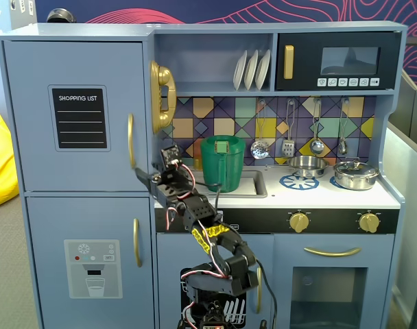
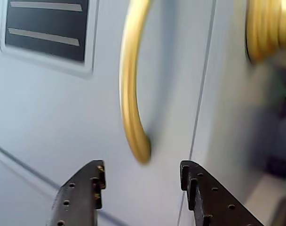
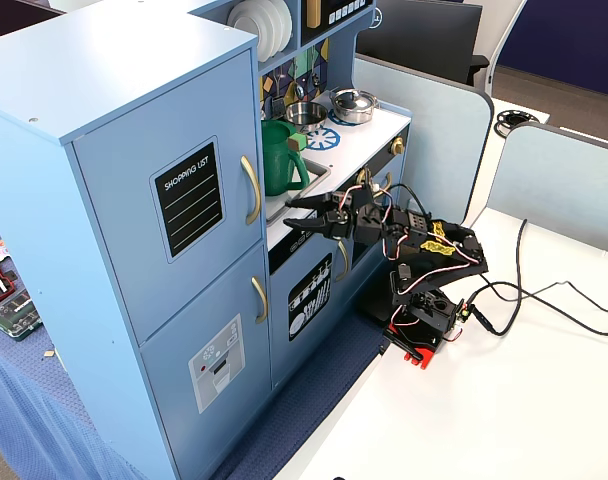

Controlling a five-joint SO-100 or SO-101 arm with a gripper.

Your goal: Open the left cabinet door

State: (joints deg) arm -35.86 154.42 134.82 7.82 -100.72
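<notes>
The left cabinet door [image 1: 78, 113] is light blue with a black "SHOPPING LIST" panel and looks shut; it also shows in the other fixed view [image 3: 174, 195]. Its curved gold handle [image 1: 131, 140] runs down the door's right edge. In the wrist view the handle [image 2: 130, 94] hangs just above and between my two dark fingers [image 2: 84, 193]. My gripper [image 2: 143, 174] is open and empty, close to the door face and just below the handle's lower end. In both fixed views the gripper [image 1: 144, 174] [image 3: 289, 213] points at the door's right edge.
Below is the blue door with the dispenser graphic [image 1: 92, 267]. A gold toy phone [image 1: 162, 96] hangs right of the handle. A green pitcher [image 1: 222, 163] stands in the sink behind the arm. The small dishes-picture door [image 3: 309, 297] is behind the arm's base. Cables [image 3: 544, 300] lie on the white table.
</notes>
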